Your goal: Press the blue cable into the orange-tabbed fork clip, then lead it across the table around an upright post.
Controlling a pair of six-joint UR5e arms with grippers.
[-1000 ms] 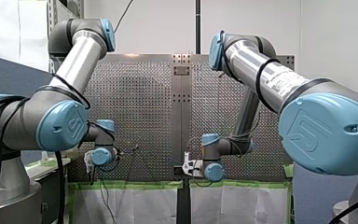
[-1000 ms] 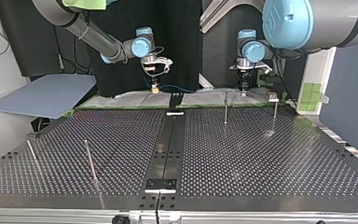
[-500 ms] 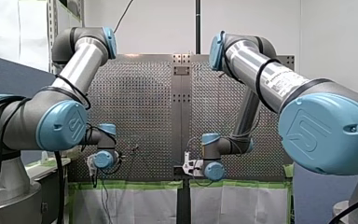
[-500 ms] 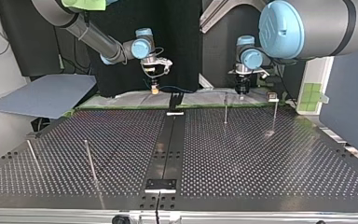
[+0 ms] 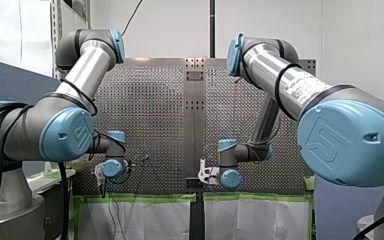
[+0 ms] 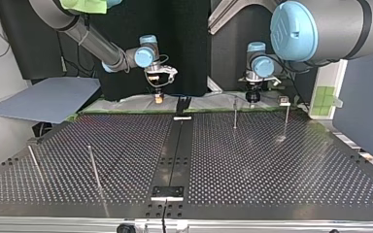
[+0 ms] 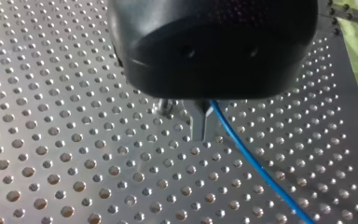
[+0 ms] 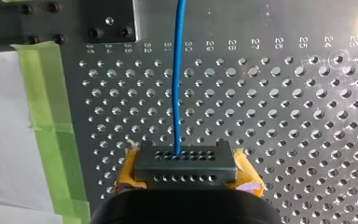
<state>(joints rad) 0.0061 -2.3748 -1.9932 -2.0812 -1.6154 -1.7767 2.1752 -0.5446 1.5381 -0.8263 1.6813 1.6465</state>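
Thin blue cable (image 8: 179,84) is held pinched by left gripper (image 7: 204,127) and right gripper (image 8: 182,162); overtension could probably pull it free.

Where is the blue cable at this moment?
In the right wrist view the blue cable runs straight ahead from my right gripper over the perforated table. In the left wrist view it slants away from my left gripper.

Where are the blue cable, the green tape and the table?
blue cable (image 8: 179,74): right wrist view, middle of its straight run.
green tape (image 8: 49,116): right wrist view, middle of the strip.
table (image 8: 284,95): right wrist view, bare surface.
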